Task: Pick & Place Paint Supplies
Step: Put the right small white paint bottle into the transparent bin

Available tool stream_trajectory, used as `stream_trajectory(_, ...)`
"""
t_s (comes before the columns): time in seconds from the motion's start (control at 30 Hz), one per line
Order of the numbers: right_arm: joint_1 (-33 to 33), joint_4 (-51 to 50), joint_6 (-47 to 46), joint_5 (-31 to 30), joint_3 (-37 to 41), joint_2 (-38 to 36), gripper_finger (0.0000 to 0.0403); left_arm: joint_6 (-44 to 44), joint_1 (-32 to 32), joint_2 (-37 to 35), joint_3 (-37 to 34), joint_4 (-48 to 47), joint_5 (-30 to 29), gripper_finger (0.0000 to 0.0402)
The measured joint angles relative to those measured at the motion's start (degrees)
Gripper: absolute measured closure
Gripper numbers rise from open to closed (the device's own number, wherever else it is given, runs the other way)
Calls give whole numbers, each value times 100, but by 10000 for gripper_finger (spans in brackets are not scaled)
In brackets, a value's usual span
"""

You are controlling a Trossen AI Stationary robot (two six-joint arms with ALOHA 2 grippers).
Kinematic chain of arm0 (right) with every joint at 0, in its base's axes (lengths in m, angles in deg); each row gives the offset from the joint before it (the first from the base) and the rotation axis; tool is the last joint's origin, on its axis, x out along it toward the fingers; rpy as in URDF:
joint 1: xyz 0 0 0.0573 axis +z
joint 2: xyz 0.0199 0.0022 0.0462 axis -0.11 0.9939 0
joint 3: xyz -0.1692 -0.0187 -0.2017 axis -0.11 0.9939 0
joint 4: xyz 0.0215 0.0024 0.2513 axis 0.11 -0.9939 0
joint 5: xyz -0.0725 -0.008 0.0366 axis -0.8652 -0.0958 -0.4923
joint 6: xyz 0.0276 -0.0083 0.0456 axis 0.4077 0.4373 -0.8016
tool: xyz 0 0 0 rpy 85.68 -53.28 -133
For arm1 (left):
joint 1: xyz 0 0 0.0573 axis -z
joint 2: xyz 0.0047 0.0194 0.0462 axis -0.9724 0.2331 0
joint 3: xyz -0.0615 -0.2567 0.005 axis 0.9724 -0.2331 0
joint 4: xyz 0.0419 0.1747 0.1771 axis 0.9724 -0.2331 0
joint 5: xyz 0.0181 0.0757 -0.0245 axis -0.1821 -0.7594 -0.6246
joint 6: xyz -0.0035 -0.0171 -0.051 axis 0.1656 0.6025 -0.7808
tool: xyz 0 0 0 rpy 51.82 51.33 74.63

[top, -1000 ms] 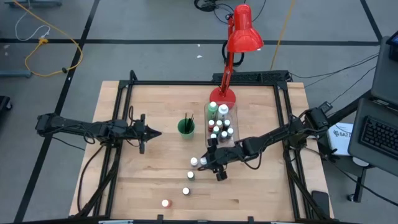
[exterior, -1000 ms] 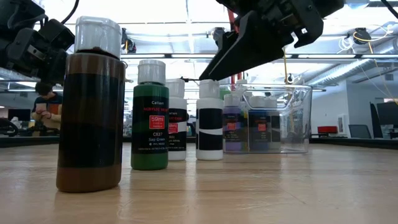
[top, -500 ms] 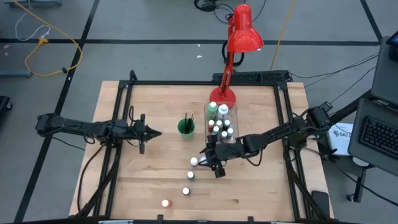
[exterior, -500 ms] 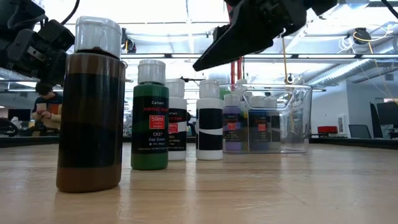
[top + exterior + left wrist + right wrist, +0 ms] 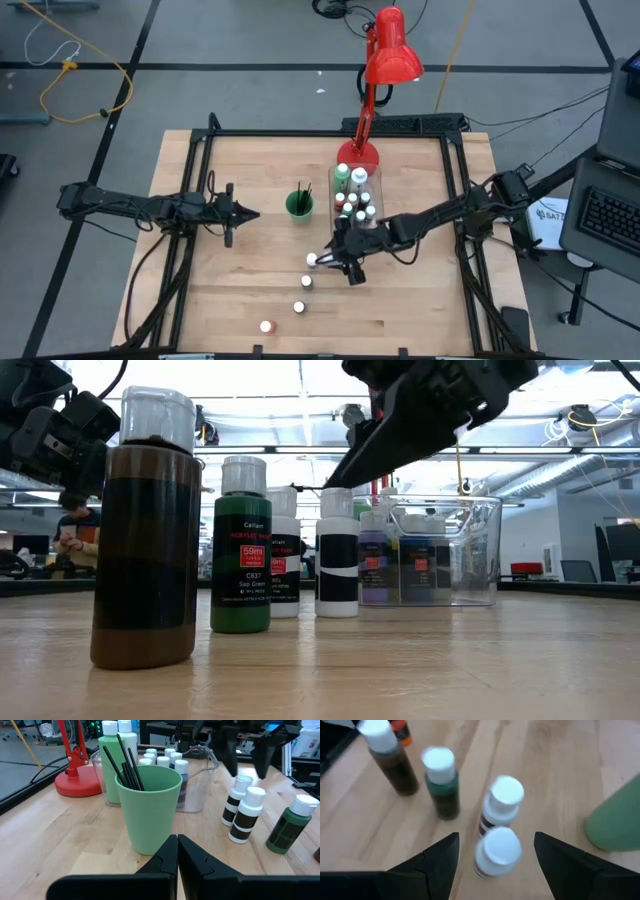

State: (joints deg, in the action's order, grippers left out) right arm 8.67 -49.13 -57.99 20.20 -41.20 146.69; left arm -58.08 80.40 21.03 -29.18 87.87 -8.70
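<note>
1. Left gripper (image 5: 250, 213): fingers pressed together with nothing between them, hovering well to the left of the green cup (image 5: 299, 206), tips pointing toward it.
2. Green cup: upright on the bench (image 5: 230, 290), just left of the clear bin (image 5: 357, 205); dark-handled brushes (image 5: 122, 765) stand inside it.
3. Loose bottles: a brown bottle (image 5: 143, 530), a green bottle (image 5: 241, 547) and two black-and-white bottles (image 5: 498, 830) stand in a line running from the bench's front edge up toward the cup; an orange bottle (image 5: 399, 731) stands beyond the brown one.
4. Right gripper (image 5: 330, 258): fingers spread wide and empty, above the pair of black-and-white bottles, in front of the cup and slightly to its right.
5. Clear bin: right of the cup, holding white-capped bottles (image 5: 355, 200), two of them larger.
</note>
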Motion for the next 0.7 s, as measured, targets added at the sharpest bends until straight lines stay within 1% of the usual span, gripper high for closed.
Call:
stream_trajectory(0.1, -5, -50, 7, -8, 39, 2, 154, -6, 0, -1, 0, 1, 0, 392)
stream_trajectory(0.47, -5, 927, 48, 138, 534, 2, 161, 3, 0, 0, 0, 5, -1, 392)
stream_trajectory(0.7, -5, 1247, 67, 62, 675, 2, 168, 5, 0, 0, 0, 4, -1, 391)
